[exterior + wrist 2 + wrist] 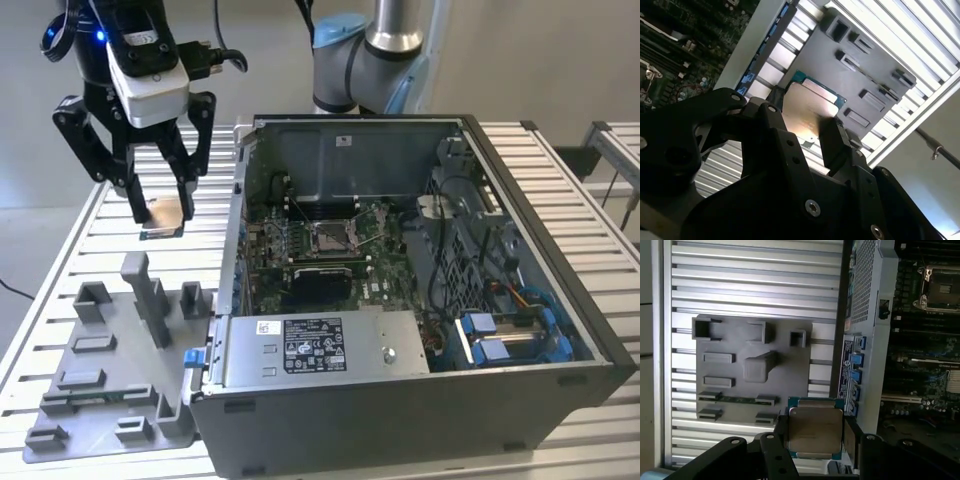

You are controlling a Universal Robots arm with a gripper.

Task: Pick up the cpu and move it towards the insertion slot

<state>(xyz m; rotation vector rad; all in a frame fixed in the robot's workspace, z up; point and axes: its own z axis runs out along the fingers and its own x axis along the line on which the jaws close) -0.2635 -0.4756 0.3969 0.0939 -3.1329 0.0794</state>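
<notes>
Jaws: clamped on opposite edges of the cpu (163, 222), chip level in the gripper (163, 209). Beneath: grey tray (110, 385), chip clear of it. Farthest, inside the open case (520, 300): insertion slot (330, 237), well apart. Step: pick done, carry outstanding; judged to need clearance over the case wall.

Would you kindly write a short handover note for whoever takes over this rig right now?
The gripper: fingers shut on the cpu.
The cpu: held in the air above the table, near the tray, on the exterior view's left of the case.
The slot: inside the open case.
Done: pickup.
Left: the cpu is not yet over the slot.
</notes>
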